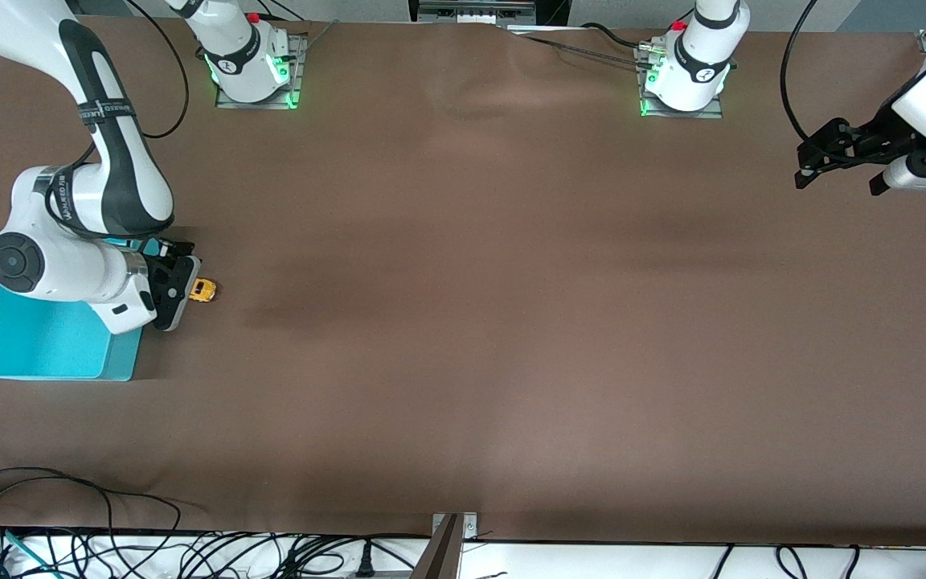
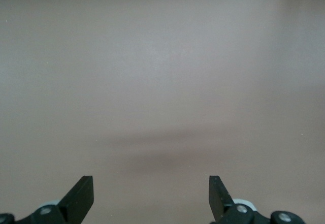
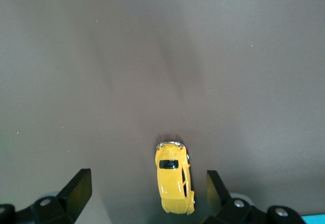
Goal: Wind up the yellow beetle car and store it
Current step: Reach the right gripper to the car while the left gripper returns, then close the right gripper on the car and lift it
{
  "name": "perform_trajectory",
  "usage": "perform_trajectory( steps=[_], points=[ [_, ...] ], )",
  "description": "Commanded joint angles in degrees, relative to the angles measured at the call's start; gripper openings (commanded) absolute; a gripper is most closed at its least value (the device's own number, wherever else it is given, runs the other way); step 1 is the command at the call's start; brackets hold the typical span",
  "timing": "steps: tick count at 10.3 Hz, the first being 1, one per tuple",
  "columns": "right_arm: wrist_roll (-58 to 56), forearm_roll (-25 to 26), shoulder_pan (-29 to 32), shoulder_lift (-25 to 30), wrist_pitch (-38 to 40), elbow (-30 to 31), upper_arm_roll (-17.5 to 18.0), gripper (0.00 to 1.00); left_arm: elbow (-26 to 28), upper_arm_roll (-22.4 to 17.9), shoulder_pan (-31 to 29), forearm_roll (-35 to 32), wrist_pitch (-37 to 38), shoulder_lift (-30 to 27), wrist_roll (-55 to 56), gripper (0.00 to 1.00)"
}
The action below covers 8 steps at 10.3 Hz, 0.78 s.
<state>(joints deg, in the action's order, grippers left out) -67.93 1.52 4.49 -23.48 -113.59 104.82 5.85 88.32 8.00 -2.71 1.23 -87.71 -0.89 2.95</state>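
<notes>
The yellow beetle car (image 1: 202, 289) stands on its wheels on the brown table, just beside the turquoise bin (image 1: 37, 342) at the right arm's end. My right gripper (image 1: 182, 291) hangs low over the car, open. In the right wrist view the car (image 3: 174, 179) lies between the fingers of the right gripper (image 3: 147, 184), closer to one finger (image 3: 216, 186) and touching neither. My left gripper (image 1: 838, 183) waits open above bare table at the left arm's end. The left wrist view shows the left gripper (image 2: 151, 189) with nothing between its fingers.
The right arm's forearm covers part of the bin. Both arm bases (image 1: 254, 76) (image 1: 684, 80) stand along the table edge farthest from the front camera. Cables (image 1: 109, 547) and a metal bracket (image 1: 451, 531) line the nearest edge.
</notes>
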Motion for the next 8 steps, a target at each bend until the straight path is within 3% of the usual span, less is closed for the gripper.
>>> perform_trajectory(
  steps=[1, 8],
  points=[
    [-2.5, 1.3, 0.3, -1.6, -1.5, 0.7, -1.0, 1.00, -1.4, -0.4, -0.2, 1.8, 0.6, 0.4, 1.7, 1.00],
    [-7.4, 2.3, 0.7, -4.4, -11.4, 5.7, -2.0, 1.00, -2.3, -0.8, -0.8, 1.3, 1.9, -0.1, 1.4, 1.00]
  ],
)
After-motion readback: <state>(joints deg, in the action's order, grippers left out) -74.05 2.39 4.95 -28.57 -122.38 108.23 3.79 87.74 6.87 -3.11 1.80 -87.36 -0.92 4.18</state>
